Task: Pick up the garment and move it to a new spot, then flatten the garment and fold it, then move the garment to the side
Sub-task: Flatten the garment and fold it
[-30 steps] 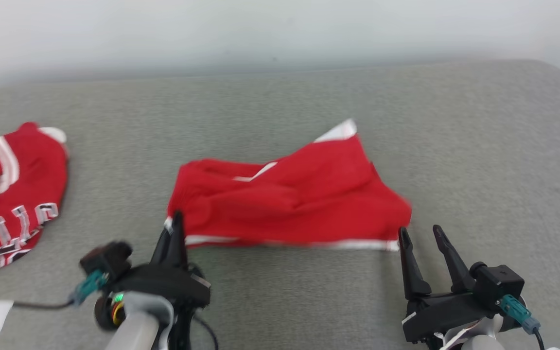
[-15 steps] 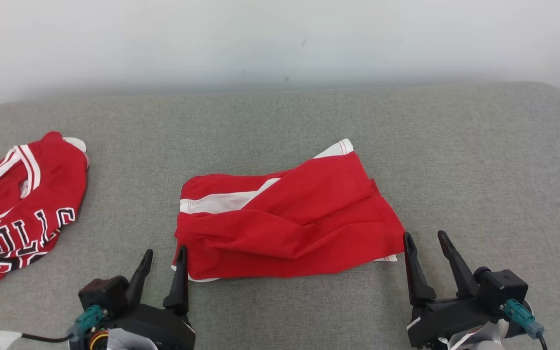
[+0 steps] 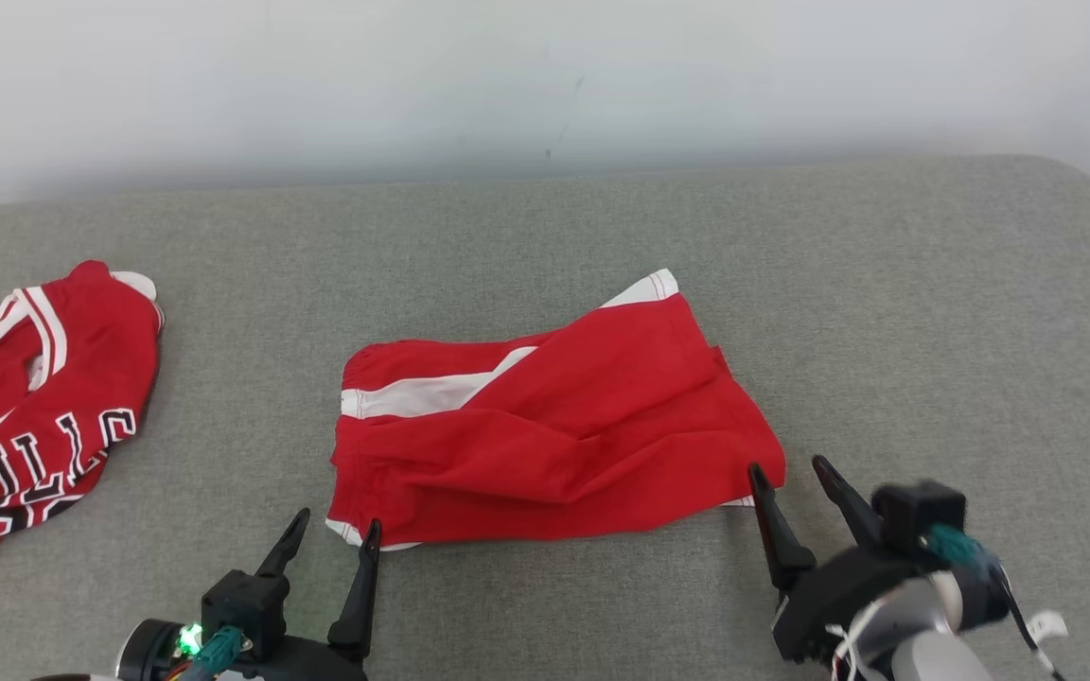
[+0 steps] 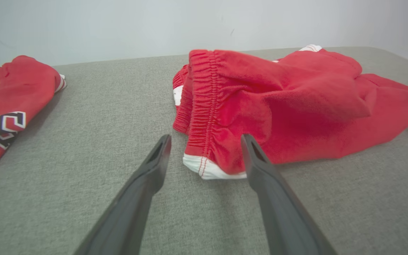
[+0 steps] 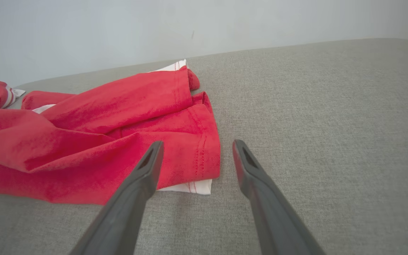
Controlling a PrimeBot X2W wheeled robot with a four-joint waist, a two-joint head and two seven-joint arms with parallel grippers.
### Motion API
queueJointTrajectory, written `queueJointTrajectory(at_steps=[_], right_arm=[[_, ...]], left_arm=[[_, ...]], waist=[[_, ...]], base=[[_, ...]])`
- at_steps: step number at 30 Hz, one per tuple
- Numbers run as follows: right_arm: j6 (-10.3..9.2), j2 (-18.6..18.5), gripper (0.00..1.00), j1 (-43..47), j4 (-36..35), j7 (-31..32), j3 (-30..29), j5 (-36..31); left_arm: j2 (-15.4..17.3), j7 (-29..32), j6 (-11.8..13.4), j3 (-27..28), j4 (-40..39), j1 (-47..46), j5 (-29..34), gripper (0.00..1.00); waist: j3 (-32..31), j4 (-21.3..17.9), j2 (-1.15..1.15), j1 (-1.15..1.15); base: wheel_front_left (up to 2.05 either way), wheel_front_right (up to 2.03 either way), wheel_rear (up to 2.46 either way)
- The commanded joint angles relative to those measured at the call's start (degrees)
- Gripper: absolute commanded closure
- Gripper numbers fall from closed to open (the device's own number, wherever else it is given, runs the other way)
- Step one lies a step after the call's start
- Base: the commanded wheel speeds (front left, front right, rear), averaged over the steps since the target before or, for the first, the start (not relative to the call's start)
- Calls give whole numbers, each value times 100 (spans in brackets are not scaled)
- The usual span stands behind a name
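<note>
The garment [image 3: 554, 426] is a pair of red shorts with white trim, lying loosely folded and rumpled in the middle of the grey cushion [image 3: 933, 312]. My left gripper [image 3: 339, 520] stands open just in front of its near left corner, nothing between the fingers. In the left wrist view the garment's elastic waistband and white hem corner [image 4: 211, 171] lie just beyond the left gripper [image 4: 205, 136]. My right gripper [image 3: 786, 465] is open at the near right corner. In the right wrist view the garment [image 5: 101, 141] lies past the left finger of the right gripper [image 5: 197, 142], apart from it.
A second red garment, a jersey [image 3: 25, 407] with black and white lettering, lies at the cushion's far left. A pale wall [image 3: 545, 76] runs behind the cushion. Bare grey fabric stretches to the right of the shorts and along the front edge.
My left gripper went from shut on the shorts' left corner to open and drew back. The shorts dropped and settled flat. The right gripper stayed open and shifted slightly.
</note>
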Motion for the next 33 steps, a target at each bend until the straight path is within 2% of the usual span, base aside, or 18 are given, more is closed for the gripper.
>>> queueJointTrajectory(at_steps=[1,6,13,24,25,26,27,33], right_arm=[[20,-57,0,-187,73,216,81,-83],[20,-153,0,-565,131,753,548,-172],[19,-379,0,-673,-38,1022,1330,-69],[19,-757,0,-960,75,1388,2037,49],[19,-778,51,-1033,97,1370,2060,47],[19,-798,84,-1092,110,1344,2064,43],[19,-793,100,-1117,119,1320,2069,52],[19,-837,100,-1366,175,1158,1721,91]], left_arm=[[-50,-36,33,20,-58,119,-27,0],[-139,-93,113,139,-286,131,-43,0],[-189,-112,280,418,-777,357,112,0],[-400,-117,104,681,-1082,675,275,0],[-425,-117,91,693,-1077,677,288,0],[-448,-117,63,698,-1062,672,307,0],[-466,-118,33,714,-1048,669,313,0],[-598,-118,-79,784,-955,636,383,0]], waist=[[52,46,0,0],[125,234,0,0],[173,507,0,0],[214,974,0,0],[221,1009,0,0],[227,1050,0,0],[230,1080,0,0],[245,1259,0,0]], base=[[0,0,0],[0,0,0],[0,0,0],[0,0,0],[0,0,0],[0,0,0],[0,0,0],[0,0,0]])
